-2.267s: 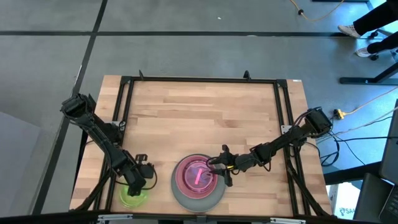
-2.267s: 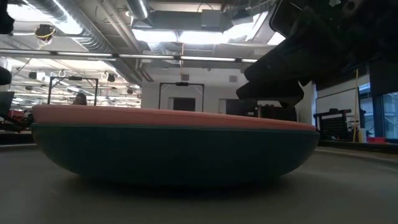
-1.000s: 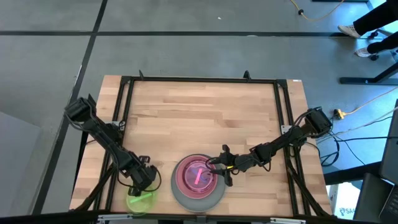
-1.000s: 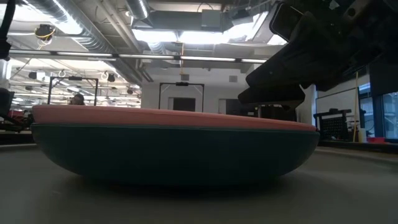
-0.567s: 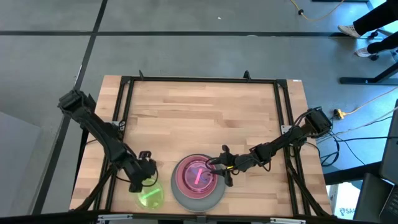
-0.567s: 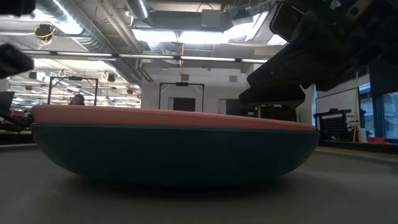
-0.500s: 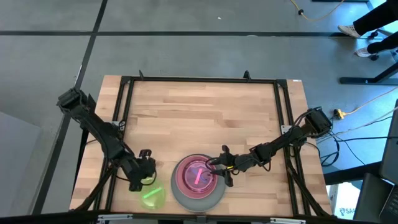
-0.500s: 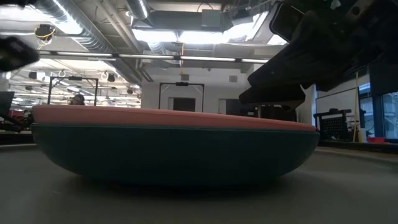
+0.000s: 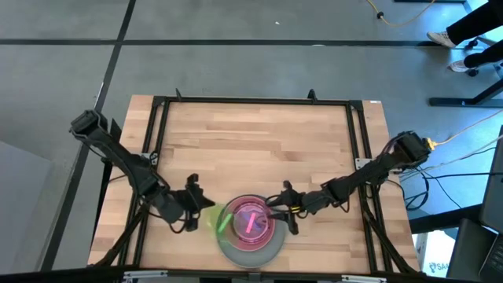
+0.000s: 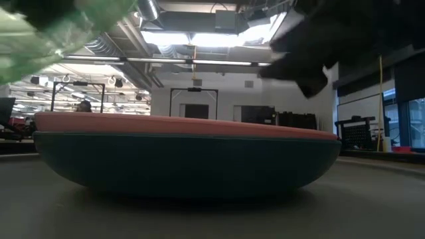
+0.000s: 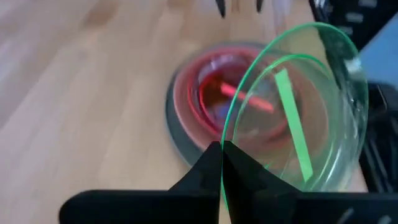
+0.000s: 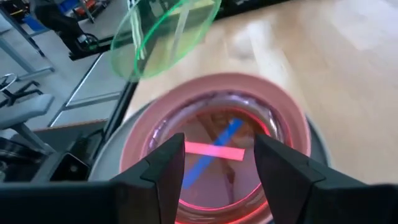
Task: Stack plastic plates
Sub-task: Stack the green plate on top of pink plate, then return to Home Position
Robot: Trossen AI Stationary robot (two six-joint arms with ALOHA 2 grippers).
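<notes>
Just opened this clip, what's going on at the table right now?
The left gripper is shut on the rim of the lime-green plate, carrying it tilted in the air beside the stack of plates near the table's front edge. The stack has a grey plate at the bottom, pink ones on top. The right gripper hovers open at the stack's other side.

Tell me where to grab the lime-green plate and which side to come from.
Grip the lime-green plate by its thin rim, edge-on, from the table's left side, away from the stack. It is shallow and offers nothing else to pinch. The left claw already holds it that way, tilted beside the stack.
</notes>
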